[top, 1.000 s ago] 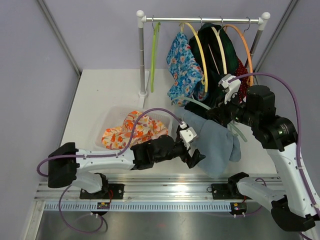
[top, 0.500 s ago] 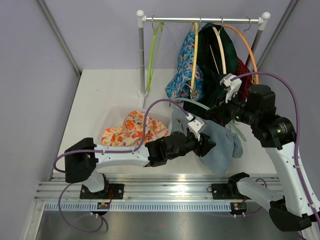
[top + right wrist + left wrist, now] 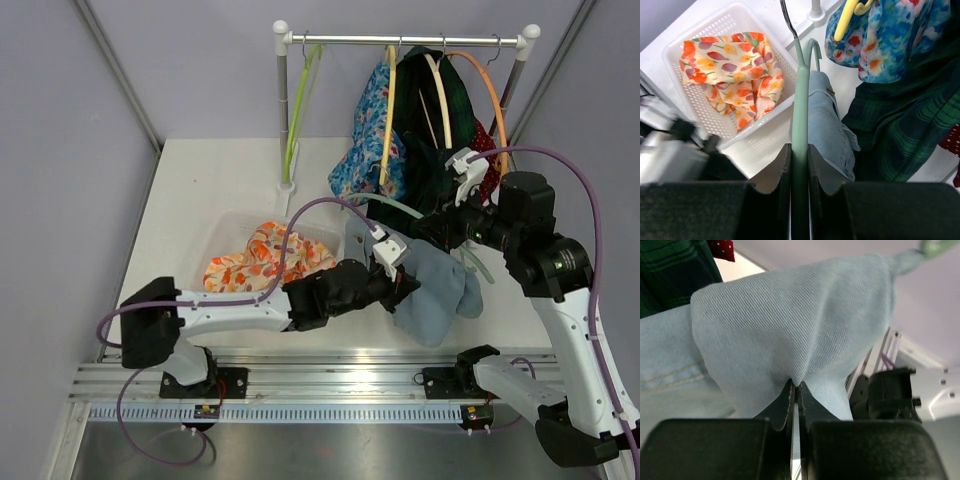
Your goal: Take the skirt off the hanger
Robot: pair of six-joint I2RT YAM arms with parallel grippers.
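The light blue denim skirt (image 3: 440, 290) hangs from a pale green hanger (image 3: 398, 208) held in the air over the table's front right. My right gripper (image 3: 442, 228) is shut on the hanger's bar (image 3: 801, 100), with the skirt (image 3: 827, 125) draped just below it. My left gripper (image 3: 405, 283) reaches in from the left and is shut on a pinched fold of the skirt's fabric (image 3: 790, 325); the cloth tents up from the closed fingertips (image 3: 797, 387).
A white basket (image 3: 222, 232) holding an orange floral cloth sits left of the skirt. Behind stands a garment rack (image 3: 400, 41) with a blue floral garment (image 3: 362, 150), a dark green plaid garment (image 3: 428, 130) and an empty green hanger (image 3: 296, 115).
My left gripper was open near the skirt's lower edge; it moved right and up into the fabric and shut on it. The blue floral garment on the rack swung.
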